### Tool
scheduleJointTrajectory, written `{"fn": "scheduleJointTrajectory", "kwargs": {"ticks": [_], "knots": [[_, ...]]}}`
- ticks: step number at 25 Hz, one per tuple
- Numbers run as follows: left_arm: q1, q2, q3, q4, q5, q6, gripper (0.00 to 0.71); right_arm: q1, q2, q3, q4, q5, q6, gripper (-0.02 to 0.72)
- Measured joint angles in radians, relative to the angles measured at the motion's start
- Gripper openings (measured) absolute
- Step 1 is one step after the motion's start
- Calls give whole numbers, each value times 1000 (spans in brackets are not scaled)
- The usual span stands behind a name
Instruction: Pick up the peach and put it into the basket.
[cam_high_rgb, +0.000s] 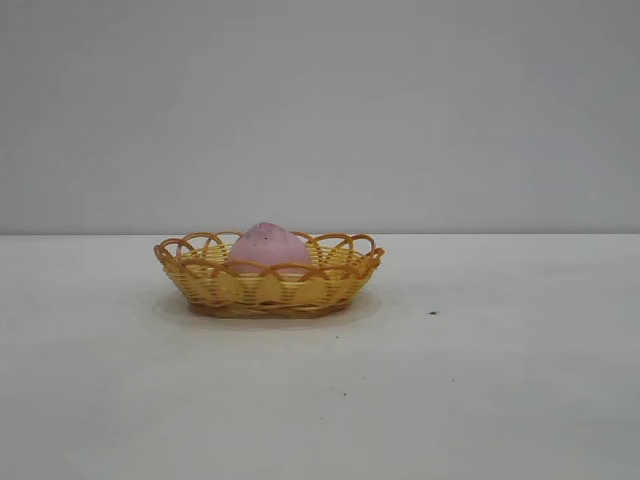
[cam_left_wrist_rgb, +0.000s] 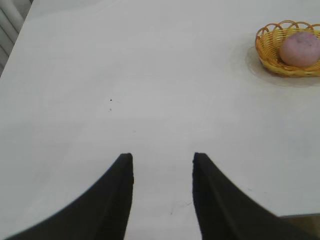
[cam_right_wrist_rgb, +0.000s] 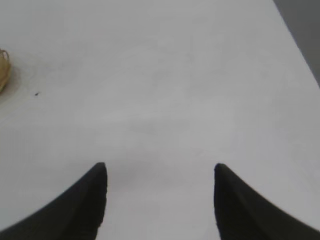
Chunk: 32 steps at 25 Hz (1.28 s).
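Observation:
The dusty pink peach (cam_high_rgb: 267, 247) lies inside the yellow-tan wicker basket (cam_high_rgb: 250, 290), which stands on the white table left of the middle in the exterior view. The left wrist view shows the same peach (cam_left_wrist_rgb: 300, 49) in the basket (cam_left_wrist_rgb: 267, 50) far off from my left gripper (cam_left_wrist_rgb: 163, 159), whose black fingers stand apart over bare table with nothing between them. My right gripper (cam_right_wrist_rgb: 160, 169) is open too, empty, over bare table; only a sliver of the basket rim (cam_right_wrist_rgb: 4, 70) shows at that view's edge. Neither arm appears in the exterior view.
A small dark speck (cam_high_rgb: 433, 313) marks the white tabletop to the right of the basket. A plain grey wall (cam_high_rgb: 320, 110) rises behind the table. The table's edge (cam_right_wrist_rgb: 300, 45) runs past the right gripper's far side.

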Motion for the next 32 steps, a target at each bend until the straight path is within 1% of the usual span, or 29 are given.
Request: {"fn": "scheduleJointTrajectory", "kwargs": {"ticks": [6, 9, 32], "knots": [[0, 0, 0, 0, 0, 0, 274, 48, -7, 0, -2, 0, 6, 441], [0, 0, 0, 0, 0, 0, 274, 62, -56, 0, -6, 2, 13, 441], [0, 0, 0, 0, 0, 0, 274, 63, -70, 0, -8, 6, 21, 441]]}}
